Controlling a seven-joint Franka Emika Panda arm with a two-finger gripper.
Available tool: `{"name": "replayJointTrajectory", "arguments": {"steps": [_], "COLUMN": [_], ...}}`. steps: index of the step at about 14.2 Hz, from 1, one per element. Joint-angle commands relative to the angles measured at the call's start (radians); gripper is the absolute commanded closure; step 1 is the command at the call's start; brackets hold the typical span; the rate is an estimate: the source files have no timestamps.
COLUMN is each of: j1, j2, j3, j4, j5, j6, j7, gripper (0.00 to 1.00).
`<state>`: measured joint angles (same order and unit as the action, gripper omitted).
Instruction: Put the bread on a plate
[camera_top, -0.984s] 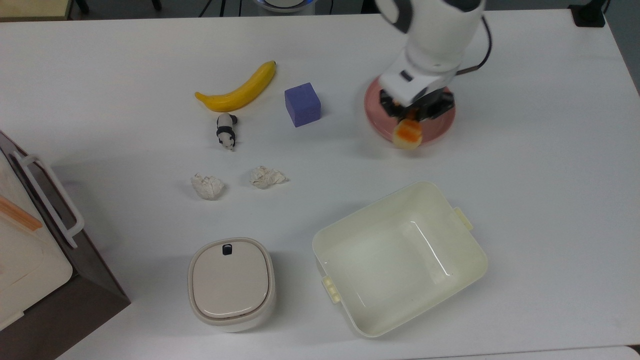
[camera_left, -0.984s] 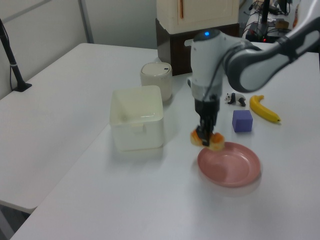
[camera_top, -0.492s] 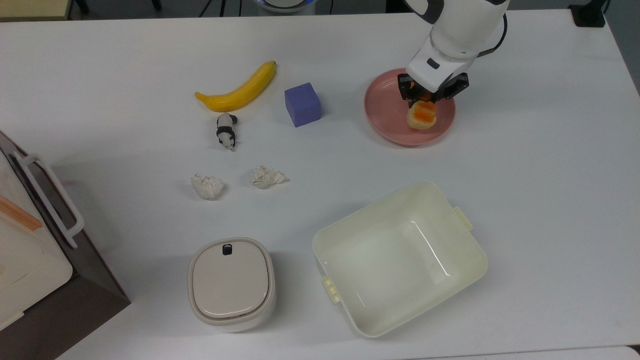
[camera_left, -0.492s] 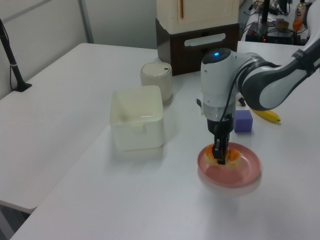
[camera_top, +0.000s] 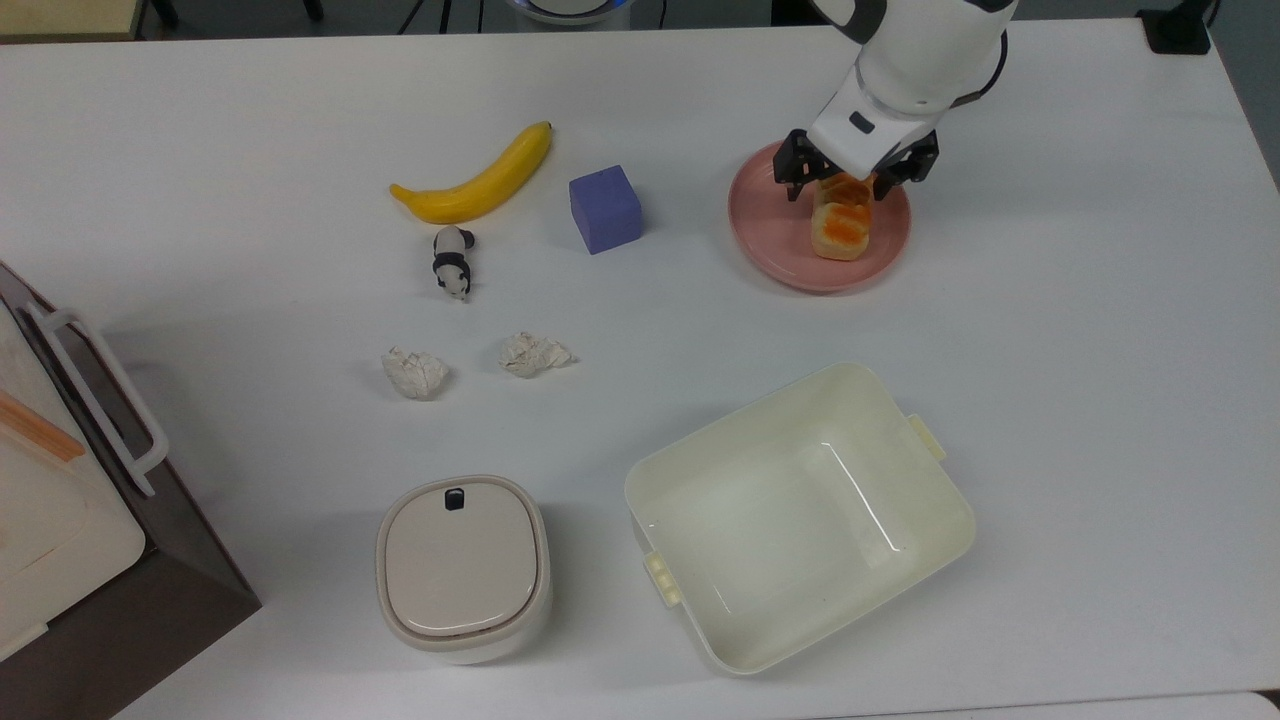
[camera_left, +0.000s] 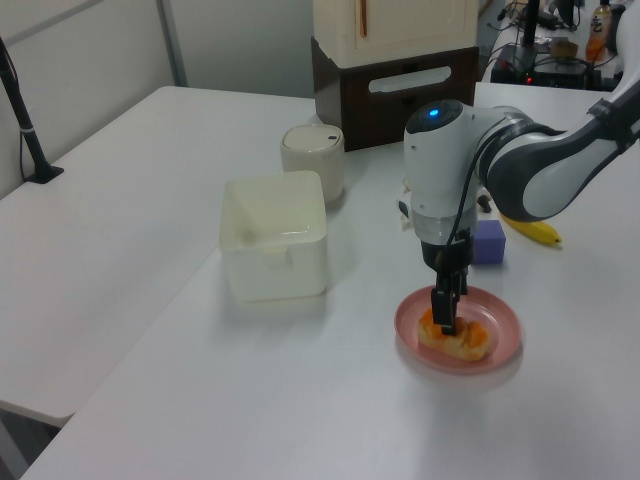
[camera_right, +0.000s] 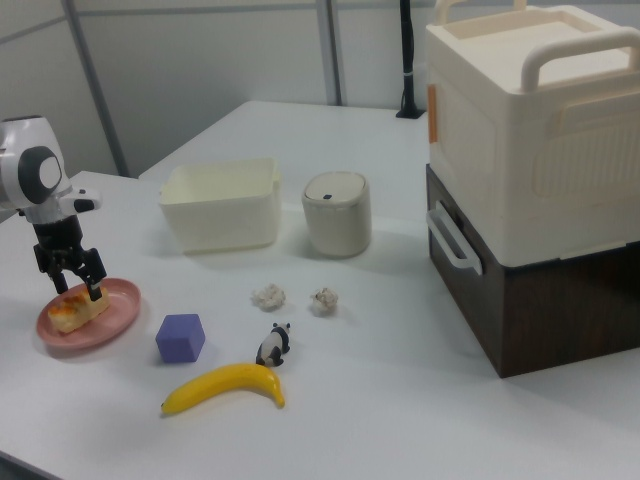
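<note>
Jaws spread, gripper (camera_top: 848, 184) straddling one bread (camera_top: 842, 226) on one plate (camera_top: 766, 225); two paper balls (camera_top: 415, 372), one banana (camera_top: 478, 182).

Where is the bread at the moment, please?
The bread lies on the pink plate at the top view's upper right, right of the purple cube, with the open hand straddling its far end.

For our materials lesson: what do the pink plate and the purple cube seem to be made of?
The plate: probably smooth plastic or glazed ceramic, judging by its even pink surface. The purple cube: likely foam or painted wood, with matte, slightly grainy faces.
</note>
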<state>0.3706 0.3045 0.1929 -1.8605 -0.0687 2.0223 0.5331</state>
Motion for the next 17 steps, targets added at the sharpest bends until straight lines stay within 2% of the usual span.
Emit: {"name": "replayJointTrajectory", "arguments": {"steps": [1, 6, 9, 11, 13, 17], "j1": [-0.015, -0.169, -0.275, -0.326, -0.384, -0.421], "j2": [-0.079, -0.166, -0.269, -0.317, -0.341, -0.383], "j3": [-0.013, -0.026, -0.076, -0.102, -0.102, -0.102], "j4": [-0.025, -0.023, -0.023, -0.022, -0.022, -0.008], "j5": [-0.011, -0.01, 0.003, 0.009, 0.009, 0.004], "j6": [-0.043, -0.082, -0.148, -0.174, -0.192, -0.195], "j7": [-0.054, -0.238, -0.405, -0.426, -0.436, -0.436], "gripper": [0.0, 0.0, 0.0, 0.0, 0.0, 0.0]}}
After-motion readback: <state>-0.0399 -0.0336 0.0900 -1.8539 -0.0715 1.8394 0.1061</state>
